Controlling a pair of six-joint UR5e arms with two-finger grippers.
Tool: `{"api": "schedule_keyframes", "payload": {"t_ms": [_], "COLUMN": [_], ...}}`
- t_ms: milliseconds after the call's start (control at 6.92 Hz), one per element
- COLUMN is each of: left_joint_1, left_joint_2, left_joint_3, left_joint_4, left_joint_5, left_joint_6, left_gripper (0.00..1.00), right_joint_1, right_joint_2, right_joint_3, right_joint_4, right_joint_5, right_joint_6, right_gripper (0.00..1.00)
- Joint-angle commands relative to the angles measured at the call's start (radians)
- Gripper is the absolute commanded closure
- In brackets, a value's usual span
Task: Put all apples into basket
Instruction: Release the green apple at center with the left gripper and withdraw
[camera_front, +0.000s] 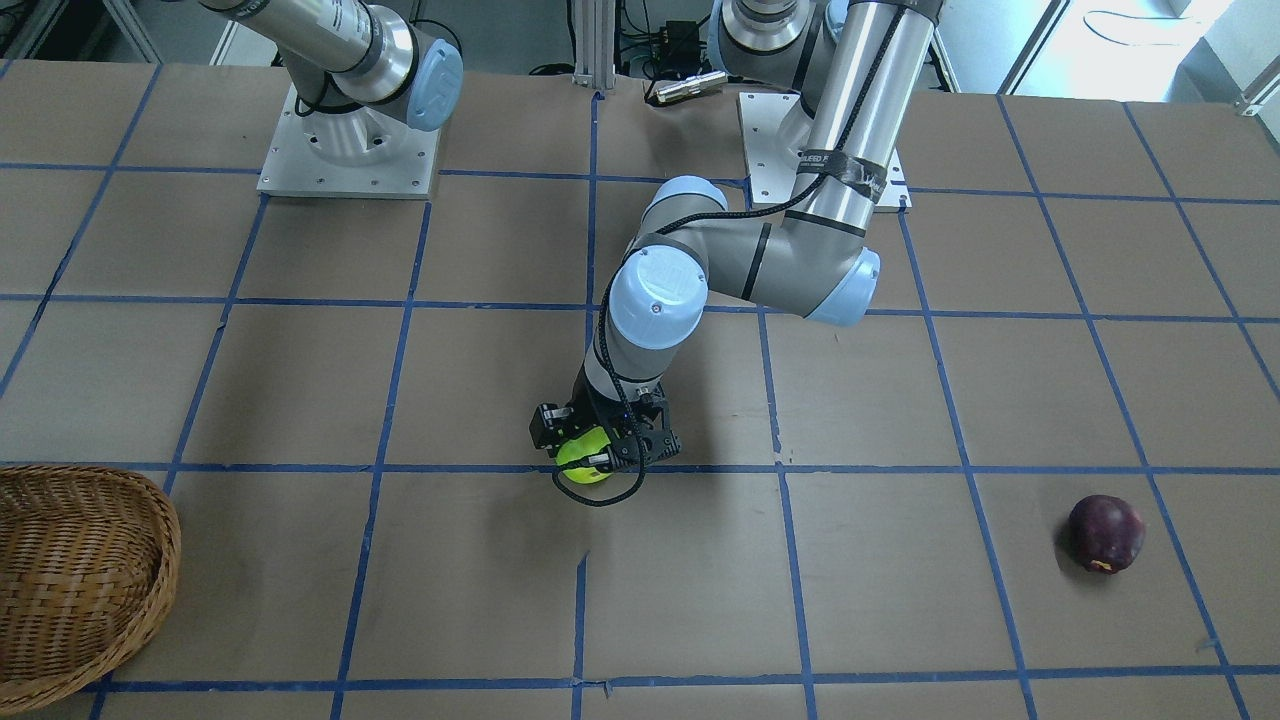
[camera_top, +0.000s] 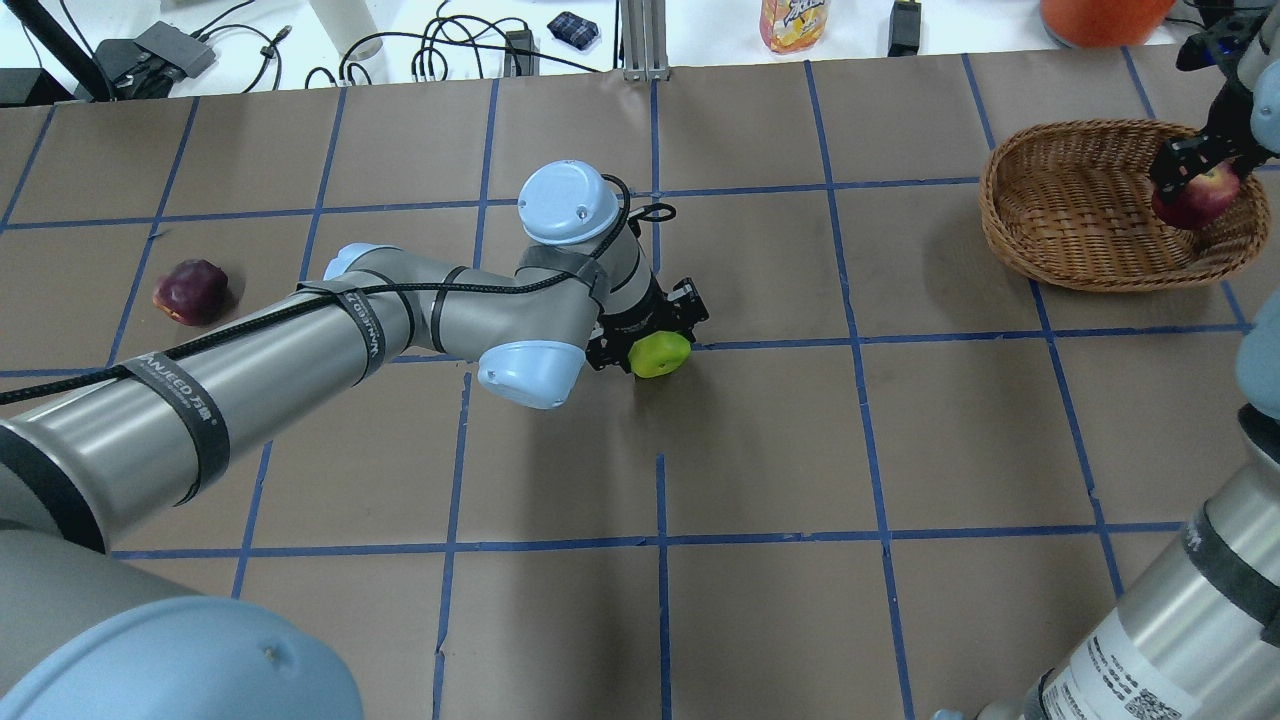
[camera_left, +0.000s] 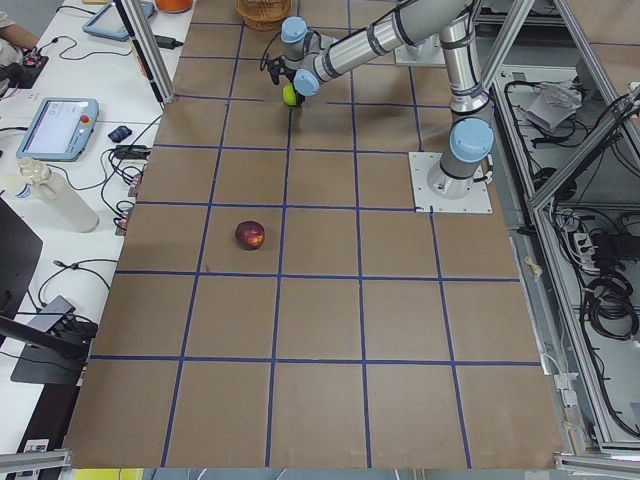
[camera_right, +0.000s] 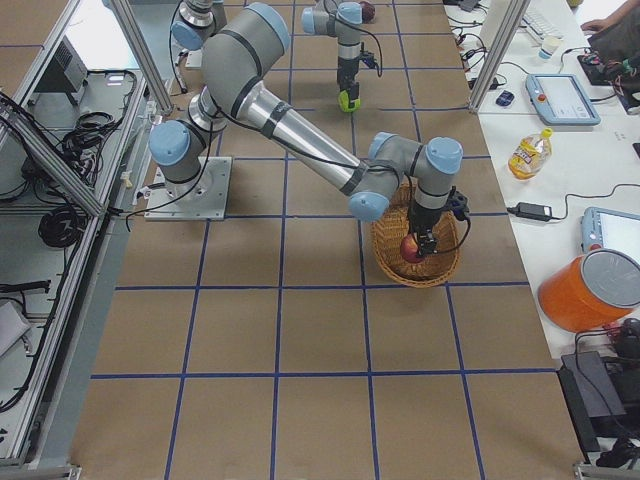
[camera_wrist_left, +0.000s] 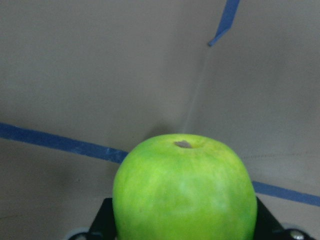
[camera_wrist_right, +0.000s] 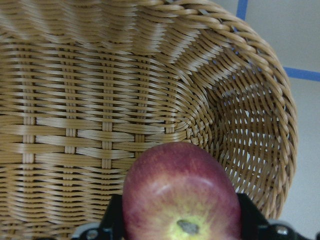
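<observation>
My left gripper (camera_front: 592, 456) is opening around the lime green apple (camera_front: 582, 459) near the table's middle, low over a blue tape line. The green apple fills the left wrist view (camera_wrist_left: 184, 190) and also shows in the overhead view (camera_top: 661, 354). My right gripper (camera_top: 1196, 180) is shut on the red, yellow-streaked apple (camera_top: 1203, 198) and holds it over the inside of the wicker basket (camera_top: 1075, 215). The right wrist view shows the red apple (camera_wrist_right: 180, 197) above the basket's woven floor (camera_wrist_right: 90, 115). The dark maroon apple (camera_top: 190, 291) lies alone on the table on my far left (camera_front: 1106, 533).
Blue tape lines grid the brown table. The arm base plates (camera_front: 350, 150) stand at my edge. Beyond the far edge are cables, a drink bottle (camera_top: 794, 22) and an orange bucket (camera_top: 1100, 14). The basket's end shows in the front-facing view (camera_front: 75, 575).
</observation>
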Motion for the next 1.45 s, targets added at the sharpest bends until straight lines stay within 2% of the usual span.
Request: {"api": "schedule_keyframes", "payload": {"t_ms": [0,145,434,578,723,867,1012,1156,1301], "left_joint_1": [0.058,0.097,0.228,0.32,0.417,0.539,0.65,0.733,0.779], "left_joint_2": [0.03,0.07,0.13,0.154,0.176,0.19,0.193,0.169,0.13], "left_joint_3": [0.021,0.061,0.19,0.222,0.212,0.21,0.209,0.213,0.23], "left_joint_4": [-0.021,-0.103,-0.377,-0.49,-0.539,-0.588,-0.618,-0.603,-0.542], "left_joint_5": [-0.039,-0.074,-0.1,-0.097,-0.07,-0.062,-0.059,-0.003,0.116], "left_joint_6": [-0.005,-0.002,0.141,0.361,0.567,0.754,0.926,1.08,1.241], "left_gripper": [0.0,0.0,0.0,0.0,0.0,0.0,0.0,0.0,0.0], "right_joint_1": [-0.006,-0.006,0.003,0.02,0.08,0.161,0.259,0.357,0.47], "right_joint_2": [0.036,0.031,-0.007,-0.071,-0.131,-0.177,-0.205,-0.223,-0.227], "right_joint_3": [-0.001,-0.007,-0.009,-0.007,-0.006,-0.006,-0.004,0.0,0.001], "right_joint_4": [-0.045,-0.03,0.015,0.118,0.232,0.335,0.398,0.429,0.428], "right_joint_5": [-0.001,-0.001,0.012,0.016,0.074,0.091,0.134,0.197,0.225], "right_joint_6": [-0.001,0.003,0.009,0.025,0.133,0.32,0.464,0.593,0.69], "right_gripper": [0.54,0.01,0.0,0.0,0.0,0.0,0.0,0.0,0.0]}}
